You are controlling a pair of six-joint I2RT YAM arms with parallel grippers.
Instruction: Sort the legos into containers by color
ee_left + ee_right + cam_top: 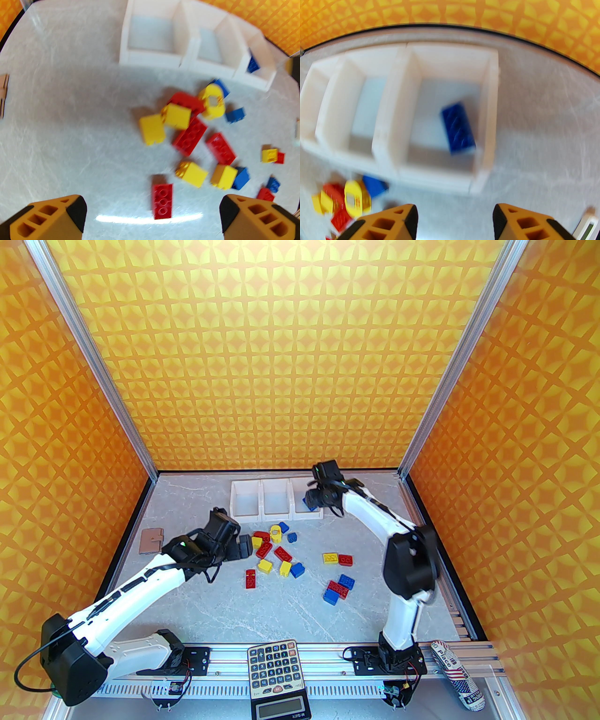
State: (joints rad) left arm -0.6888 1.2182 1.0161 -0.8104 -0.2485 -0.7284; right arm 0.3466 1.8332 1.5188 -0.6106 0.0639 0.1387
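Red, yellow and blue legos [276, 551] lie scattered mid-table, with a second group [338, 589] to the right. The three joined white containers [260, 495] stand at the back. One blue brick [459, 127] lies in the rightmost bin [487, 112]; the other two bins [187, 54] look empty. My right gripper [454, 220] hovers open just above that bin's near wall, holding nothing. Left of the main pile, my left gripper [152, 218] is open with a red oblong brick [161, 200] lying on the table between its fingers [75, 211].
A calculator [275, 671] sits on the front rail between the arm bases. A brown wallet-like item [152, 540] lies at the table's left edge and a printed roll [457, 673] at the front right. Orange patterned walls enclose the table.
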